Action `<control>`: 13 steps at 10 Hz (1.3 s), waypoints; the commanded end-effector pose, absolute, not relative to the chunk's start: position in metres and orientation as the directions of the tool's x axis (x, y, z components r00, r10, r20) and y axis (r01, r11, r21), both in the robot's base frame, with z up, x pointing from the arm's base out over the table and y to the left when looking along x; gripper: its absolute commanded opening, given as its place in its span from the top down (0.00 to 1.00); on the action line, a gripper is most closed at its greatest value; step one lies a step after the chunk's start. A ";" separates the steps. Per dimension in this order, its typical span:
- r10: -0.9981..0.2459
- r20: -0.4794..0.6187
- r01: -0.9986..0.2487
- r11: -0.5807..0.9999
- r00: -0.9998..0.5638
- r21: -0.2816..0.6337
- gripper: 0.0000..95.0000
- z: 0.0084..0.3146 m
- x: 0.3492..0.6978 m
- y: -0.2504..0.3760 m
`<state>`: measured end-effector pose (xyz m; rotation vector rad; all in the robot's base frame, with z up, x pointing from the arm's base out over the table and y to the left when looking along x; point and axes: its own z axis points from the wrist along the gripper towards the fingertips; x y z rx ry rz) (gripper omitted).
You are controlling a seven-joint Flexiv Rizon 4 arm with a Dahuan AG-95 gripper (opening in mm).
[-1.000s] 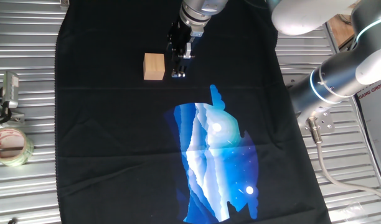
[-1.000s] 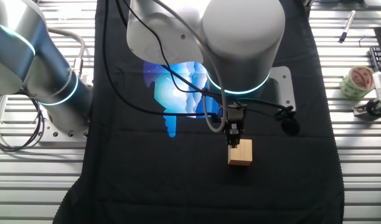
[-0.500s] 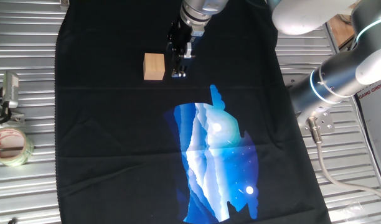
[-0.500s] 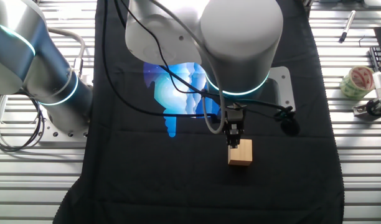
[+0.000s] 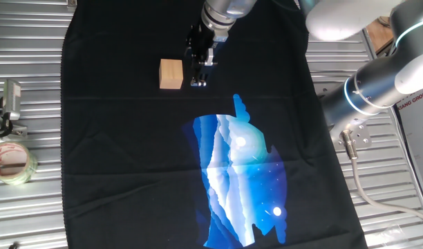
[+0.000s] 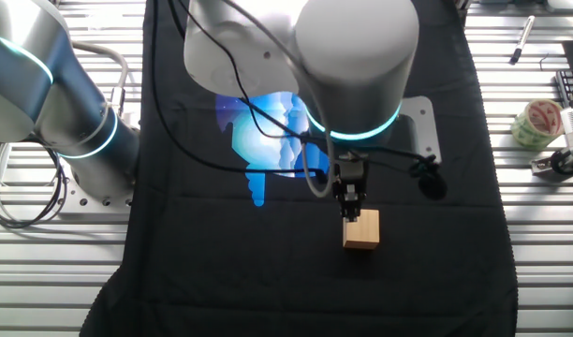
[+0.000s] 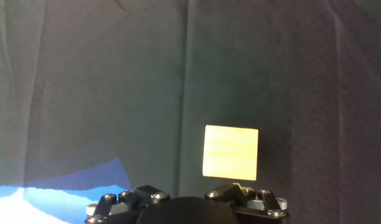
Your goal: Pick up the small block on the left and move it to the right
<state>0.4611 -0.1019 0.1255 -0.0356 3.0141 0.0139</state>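
Note:
The small block [image 5: 171, 74] is a light tan wooden cube lying on the black cloth near the top, a little left of centre. It also shows in the other fixed view [image 6: 361, 229] and in the hand view [image 7: 230, 152]. My gripper [image 5: 198, 81] hangs just right of the block, well above the cloth and apart from it. In the other fixed view the gripper [image 6: 348, 211] stands right behind the block. Its fingers are wide apart with nothing between them. The hand view shows only the gripper's base [image 7: 184, 208], with the fingertips out of view.
The black cloth has a blue and white print [image 5: 242, 173] in its middle. A roll of clear tape [image 5: 10, 162] and a metal clip [image 5: 7, 104] lie off the cloth at the left. The arm's base [image 5: 377, 83] stands at the right.
The arm's upper body has shifted slightly. The gripper and the block stay almost where they were.

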 end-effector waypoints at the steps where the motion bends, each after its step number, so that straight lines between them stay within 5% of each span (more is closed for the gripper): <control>1: -0.011 -0.118 -0.012 1.000 -0.993 0.005 0.20 0.126 0.461 -0.102; 13: -0.043 -0.107 -0.043 0.999 -0.993 -0.007 0.20 0.126 0.461 -0.102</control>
